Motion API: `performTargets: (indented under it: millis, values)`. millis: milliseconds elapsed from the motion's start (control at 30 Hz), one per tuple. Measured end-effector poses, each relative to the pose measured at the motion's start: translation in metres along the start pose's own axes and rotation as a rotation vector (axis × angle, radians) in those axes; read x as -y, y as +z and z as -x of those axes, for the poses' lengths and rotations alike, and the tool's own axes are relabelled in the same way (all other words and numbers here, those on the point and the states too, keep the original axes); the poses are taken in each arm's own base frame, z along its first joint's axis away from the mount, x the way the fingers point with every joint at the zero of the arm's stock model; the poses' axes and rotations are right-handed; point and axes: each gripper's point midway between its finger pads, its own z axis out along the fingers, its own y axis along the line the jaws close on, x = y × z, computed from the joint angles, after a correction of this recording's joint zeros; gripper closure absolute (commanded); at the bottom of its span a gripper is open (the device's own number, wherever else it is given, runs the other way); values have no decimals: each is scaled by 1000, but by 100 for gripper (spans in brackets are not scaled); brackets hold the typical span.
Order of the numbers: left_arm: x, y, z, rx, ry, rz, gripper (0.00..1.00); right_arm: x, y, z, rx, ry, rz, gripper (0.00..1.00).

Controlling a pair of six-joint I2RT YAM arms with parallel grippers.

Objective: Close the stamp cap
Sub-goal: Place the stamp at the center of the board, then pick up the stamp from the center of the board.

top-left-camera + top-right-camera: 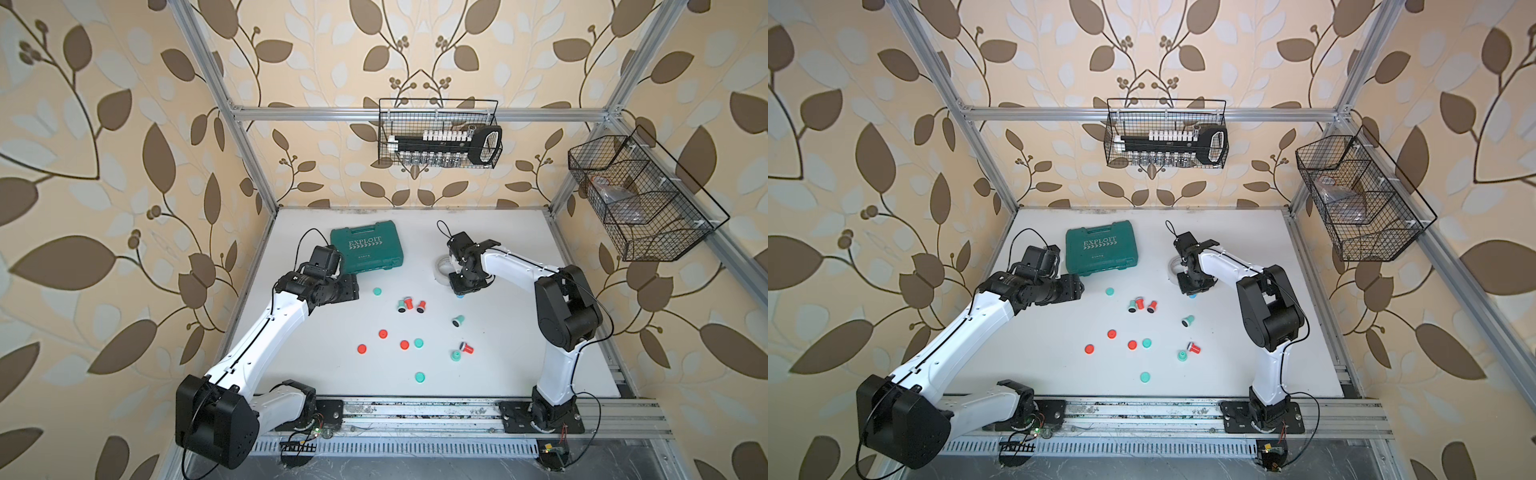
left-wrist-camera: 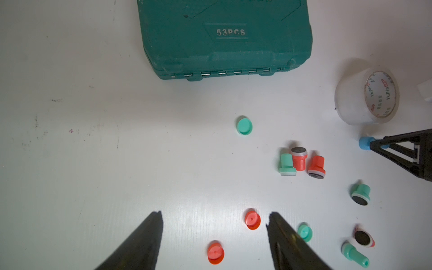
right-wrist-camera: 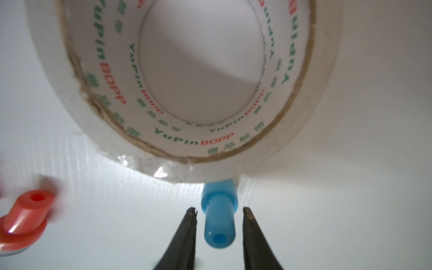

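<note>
Right gripper [image 3: 219,209] narrowly parted, black fingers either side of the stem of the blue stamp [image 3: 218,219], a sliver of gap on each side, nothing gripped. Stamp on the white table [image 3: 350,187], wide end right by the tape roll [image 3: 145,163]. Off to one side, a red stamp [image 3: 30,210], blurred. Farther out, left gripper [image 2: 215,214] spread wide and empty above the table, a red cap [image 2: 252,219] seen between its fingers; beyond, a teal cap [image 2: 244,126], then the green case [image 2: 224,39].
</note>
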Motion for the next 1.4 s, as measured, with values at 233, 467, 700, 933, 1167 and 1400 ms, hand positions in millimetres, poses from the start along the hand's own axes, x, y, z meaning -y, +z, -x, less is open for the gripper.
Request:
performTargets:
  millis: [233, 467, 700, 933, 1167, 1400]
  values:
    - [0, 0, 0, -1, 0, 1, 26, 3, -42, 0, 63, 3, 6, 68]
    - [0, 0, 0, -1, 0, 3, 26, -12, -80, -20, 102, -20, 29, 67]
    - [-1, 0, 0, -2, 0, 3, 26, -42, -86, -91, 35, -86, 13, 68]
    - [-1, 0, 0, -2, 0, 3, 26, -69, -88, -136, 22, -103, 9, 68]
    - [0, 0, -1, -2, 0, 2, 26, -78, -74, -156, -23, -72, -17, 68]
    - [0, 0, -1, -2, 0, 2, 26, -83, -55, -169, -57, -64, -41, 71]
